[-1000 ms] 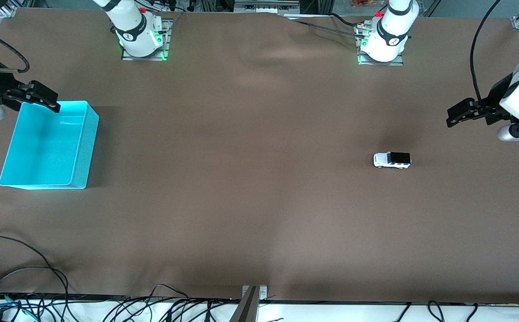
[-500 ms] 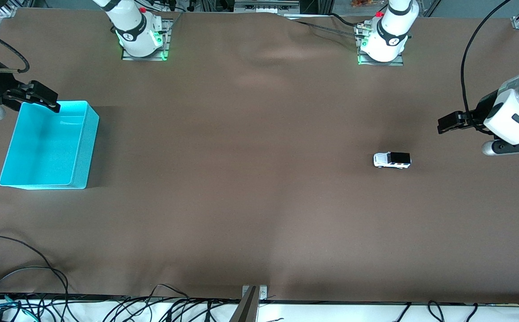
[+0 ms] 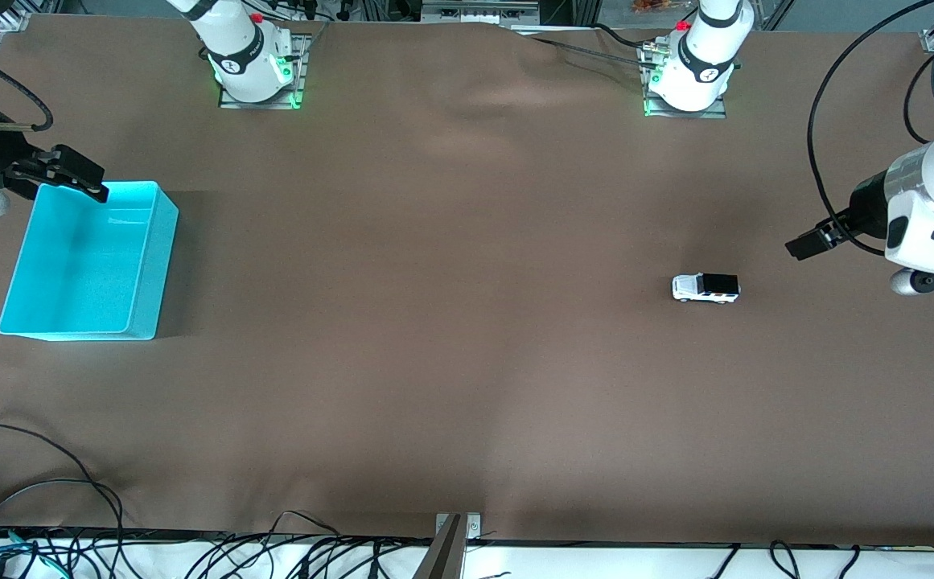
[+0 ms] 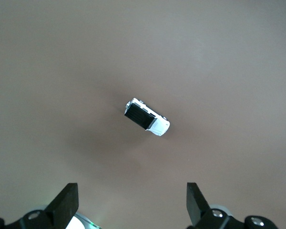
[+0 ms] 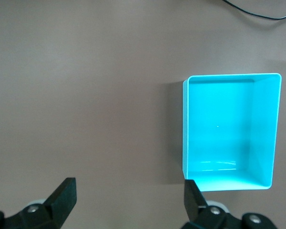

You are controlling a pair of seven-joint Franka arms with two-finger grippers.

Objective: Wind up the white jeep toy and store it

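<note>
Jeep (image 3: pixel 705 288) sits untouched on the surface toward the left arm's end. Left gripper (image 4: pixel 132 202) is held above it, fingers wide for pickup. Right gripper (image 5: pixel 128 200) waits spread by the bin (image 3: pixel 145 265).

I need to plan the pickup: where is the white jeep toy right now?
In the front view the white jeep toy sits on its wheels on the brown table, toward the left arm's end, unheld, with the open left gripper in the air nearby.
</note>
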